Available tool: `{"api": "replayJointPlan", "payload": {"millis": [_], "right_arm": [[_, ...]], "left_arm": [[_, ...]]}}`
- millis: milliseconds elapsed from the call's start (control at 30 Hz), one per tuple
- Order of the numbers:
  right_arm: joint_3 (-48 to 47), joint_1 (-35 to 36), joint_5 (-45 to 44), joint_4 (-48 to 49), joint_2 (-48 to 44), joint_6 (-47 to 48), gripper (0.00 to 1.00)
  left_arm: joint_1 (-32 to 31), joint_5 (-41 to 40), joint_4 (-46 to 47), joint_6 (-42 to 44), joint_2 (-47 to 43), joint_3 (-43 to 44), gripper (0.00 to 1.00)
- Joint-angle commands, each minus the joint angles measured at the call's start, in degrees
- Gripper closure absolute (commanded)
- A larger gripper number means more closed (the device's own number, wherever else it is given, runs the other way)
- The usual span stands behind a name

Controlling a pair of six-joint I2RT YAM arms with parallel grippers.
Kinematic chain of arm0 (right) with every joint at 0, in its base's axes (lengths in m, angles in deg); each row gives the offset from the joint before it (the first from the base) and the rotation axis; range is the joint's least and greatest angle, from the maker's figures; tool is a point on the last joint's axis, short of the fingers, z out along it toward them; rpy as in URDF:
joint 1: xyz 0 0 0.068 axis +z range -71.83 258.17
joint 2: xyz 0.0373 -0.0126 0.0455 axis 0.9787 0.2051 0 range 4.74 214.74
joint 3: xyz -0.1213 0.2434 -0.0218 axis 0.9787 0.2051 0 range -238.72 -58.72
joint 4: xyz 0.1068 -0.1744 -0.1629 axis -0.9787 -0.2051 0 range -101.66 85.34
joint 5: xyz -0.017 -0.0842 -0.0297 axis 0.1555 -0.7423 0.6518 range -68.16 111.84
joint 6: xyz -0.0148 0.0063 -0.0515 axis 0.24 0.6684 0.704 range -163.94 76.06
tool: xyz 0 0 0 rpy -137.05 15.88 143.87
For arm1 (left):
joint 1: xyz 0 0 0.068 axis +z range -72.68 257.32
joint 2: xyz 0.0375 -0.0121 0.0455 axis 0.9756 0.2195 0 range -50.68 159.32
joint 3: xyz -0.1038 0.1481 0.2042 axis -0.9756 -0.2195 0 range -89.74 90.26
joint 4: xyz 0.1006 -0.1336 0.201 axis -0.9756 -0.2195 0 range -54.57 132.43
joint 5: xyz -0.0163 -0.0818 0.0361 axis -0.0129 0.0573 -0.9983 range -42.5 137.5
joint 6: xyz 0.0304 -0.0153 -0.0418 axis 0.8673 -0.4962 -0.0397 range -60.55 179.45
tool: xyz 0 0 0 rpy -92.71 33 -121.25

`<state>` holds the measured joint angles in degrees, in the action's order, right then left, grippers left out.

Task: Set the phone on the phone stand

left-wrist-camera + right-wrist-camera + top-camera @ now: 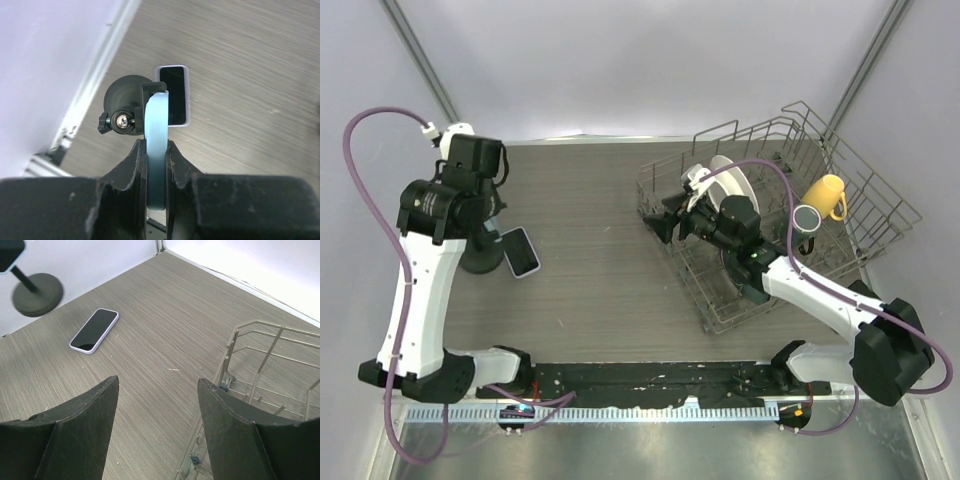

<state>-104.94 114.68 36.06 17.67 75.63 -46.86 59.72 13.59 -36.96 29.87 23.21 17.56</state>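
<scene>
dish rack (pixel 840 250): right of table — right gripper (pixel 157 390) beside it, jaws apart, empty
phone stand (pixel 122 92): far left, by the wall
phone (pixel 156 120): on edge at the stand's head — left gripper (pixel 156 150) clamped on it
spare phone (pixel 94 330): flat, beside stand base

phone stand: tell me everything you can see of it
Matte black phone stand: round flat disc base in the air above the wood-grain table, thin post, head with a shiny ball joint and a bracket. It hangs over the table's left side near the wall. The pale blue phone, edge-on in the left gripper's shut jaws, meets the bracket; seating unclear.
</scene>
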Motion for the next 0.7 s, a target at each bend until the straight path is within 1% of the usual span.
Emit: {"api": "replayJointPlan", "payload": {"millis": [0,133,167,233,300,367,433,533,600,667], "right_arm": [[-0.72,-0.3,0.45,3.78,0.73,-1.03,0.3],[-1.15,-0.3,0.9,4.22,2.05,-1.65,0.3],[-1.33,-0.3,0.99,4.13,2.32,-1.65,0.3],[-1.51,-0.3,1.68,4.3,2.84,-2.09,0.3],[-1.51,-0.39,2.04,4.48,3.02,-2.44,0.3],[-1.42,-0.3,2.31,4.74,2.85,-2.62,0.3],[-1.25,-0.39,2.31,4.83,2.24,-2.62,0.3],[-0.63,-0.3,1.43,4.57,1.27,-2.18,0.3],[-0.37,-0.21,0.2,4.31,0.39,-1.57,0.3],[-0.01,-0.3,-0.24,4.22,-0.31,-1.21,0.3]], "left_arm": [[4.31,-13.89,-3.13,-1.88,-3.66,-1.39,1.0],[10.21,-11.8,-5.06,-8.9,-6.37,-2.89,0.99],[12.92,-11.71,-5.07,-10.91,-7.17,-4.89,1.0],[16.01,-11.97,-4.72,-12.16,-9.8,-8.15,1.0],[19.17,-13.9,-5.24,-13.48,-10.51,-9.57,0.99],[20.93,-16.43,-7.17,-15.14,-10.78,-10.71,0.99],[22.52,-16.54,-7.53,-16.9,-11.48,-11.5,1.0],[24.89,-17.68,-5.77,-18.31,-13.5,-14.3,1.0],[27.0,-16.37,-6.21,-20.68,-14.9,-16.24,1.0],[27.97,-15.14,-5.25,-23.93,-16.66,-20.54,1.0]]}}
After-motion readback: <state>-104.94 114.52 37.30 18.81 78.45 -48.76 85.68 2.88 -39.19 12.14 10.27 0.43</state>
